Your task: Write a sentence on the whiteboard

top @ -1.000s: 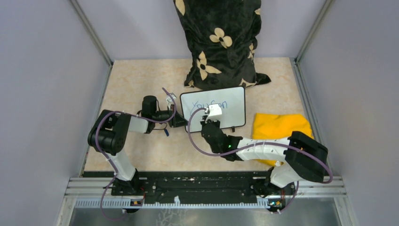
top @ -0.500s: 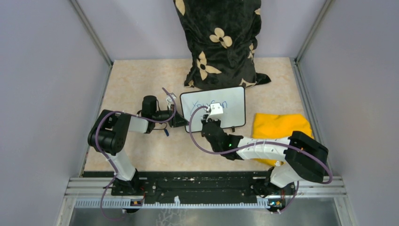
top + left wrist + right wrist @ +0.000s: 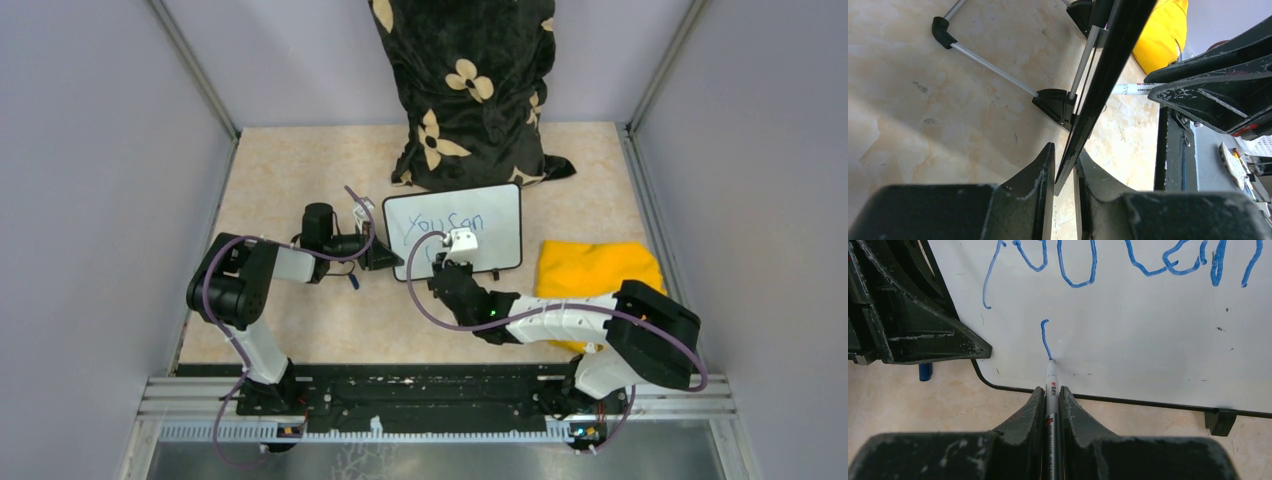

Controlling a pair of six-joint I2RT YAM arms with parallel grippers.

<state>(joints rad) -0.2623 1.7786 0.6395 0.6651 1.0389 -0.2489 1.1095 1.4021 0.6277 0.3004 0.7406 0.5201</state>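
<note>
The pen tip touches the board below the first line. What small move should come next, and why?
Probably drag the marker onward to finish line two's first letter: only "You can" and one short stroke are written, the right gripper grips it, the left gripper clamps the board.

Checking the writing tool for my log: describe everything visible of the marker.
The marker is a slim white pen with small printed lettering on the barrel and a tapered tip. The right gripper clamps its barrel; its tip touches the whiteboard at the lower end of a short blue stroke.
</note>
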